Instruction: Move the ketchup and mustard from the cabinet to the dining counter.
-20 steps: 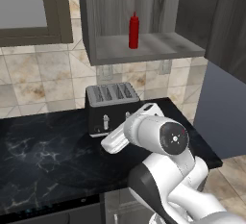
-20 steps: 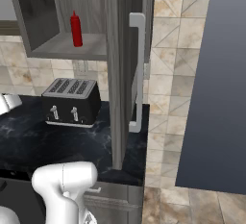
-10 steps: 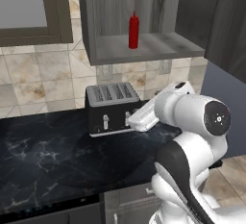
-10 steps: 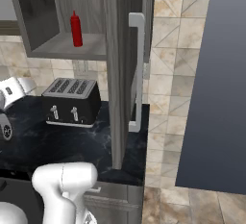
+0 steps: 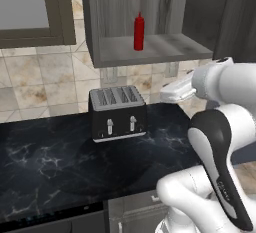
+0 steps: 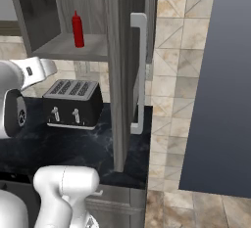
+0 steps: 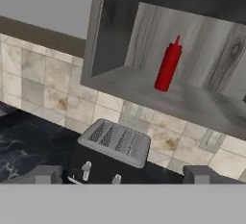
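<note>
Glass-fronted cabinet (image 5: 27,12) at far left on the wall, tiled backsplash (image 5: 35,84) under it. Next right, the cabinet (image 5: 150,52) stands open, grey wood-grain inside; the ketchup (image 5: 139,31) stands upright on its shelf, alone, near the shelf's middle, red nozzle up. Same bottle in the right base view (image 6: 77,29) and the hand view (image 7: 168,67), where it sits well out from the back wall of the compartment, tilted only because the camera rolls. Below the cabinet a black four-slot toaster (image 5: 117,113) sits on the black veined worktop (image 5: 45,162), against the backsplash, two levers on its front. Right of the toaster the arm's white wrist and hand (image 5: 176,91) reach out at a level between toaster top and cabinet floor, touching neither. Gripper (image 7: 122,175) shows as two grey finger tips at the bottom of the hand view, one far left and one far right, jaws spread wide with nothing between them; toaster and shelf lie beyond, well apart from the tips. In the right base view the open cabinet door (image 6: 128,65) is seen edge-on, its long silver bar handle (image 6: 139,73) facing right, then more tile, then a flat dark blue-grey panel (image 6: 220,85) at far right. Mustard: cannot tell where it is.
</note>
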